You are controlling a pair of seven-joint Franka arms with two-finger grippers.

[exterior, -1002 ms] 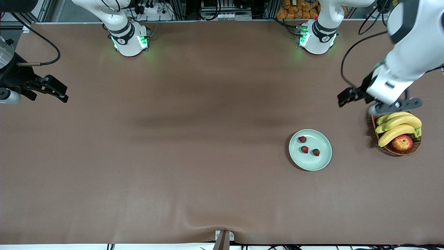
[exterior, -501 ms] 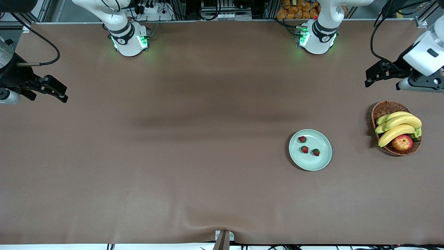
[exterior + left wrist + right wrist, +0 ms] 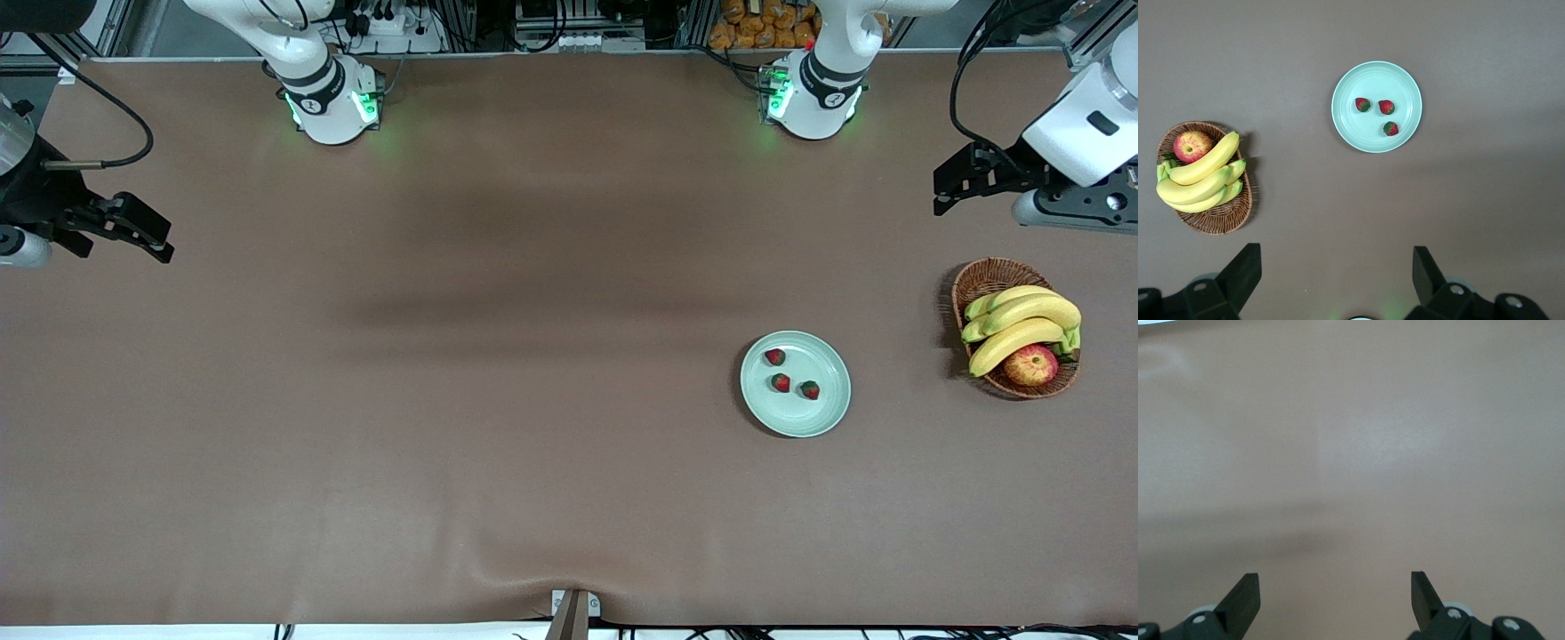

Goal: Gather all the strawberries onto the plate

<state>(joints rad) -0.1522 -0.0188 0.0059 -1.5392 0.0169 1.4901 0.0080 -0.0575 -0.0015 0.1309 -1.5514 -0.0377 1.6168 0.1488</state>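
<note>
Three small red strawberries (image 3: 781, 382) with green tops lie on the pale mint-green plate (image 3: 822, 413) toward the left arm's end of the table. They also show on the plate (image 3: 1351, 130) in the left wrist view, strawberries (image 3: 1386, 107) close together. My left gripper (image 3: 944, 188) is open and empty, raised over bare table near the left arm's end, apart from the plate. My right gripper (image 3: 151, 236) is open and empty over bare table at the right arm's end, where that arm waits.
A brown wicker basket (image 3: 982, 277) with bananas (image 3: 1022, 320) and a red-yellow apple (image 3: 1031, 364) stands beside the plate, nearer the table's end. It shows in the left wrist view too (image 3: 1218, 220). Brown table cloth covers the table.
My left arm has risen and drawn away from over the basket toward the robots' side of the table, its gripper open and empty. The strawberries, plate and right arm have not moved.
</note>
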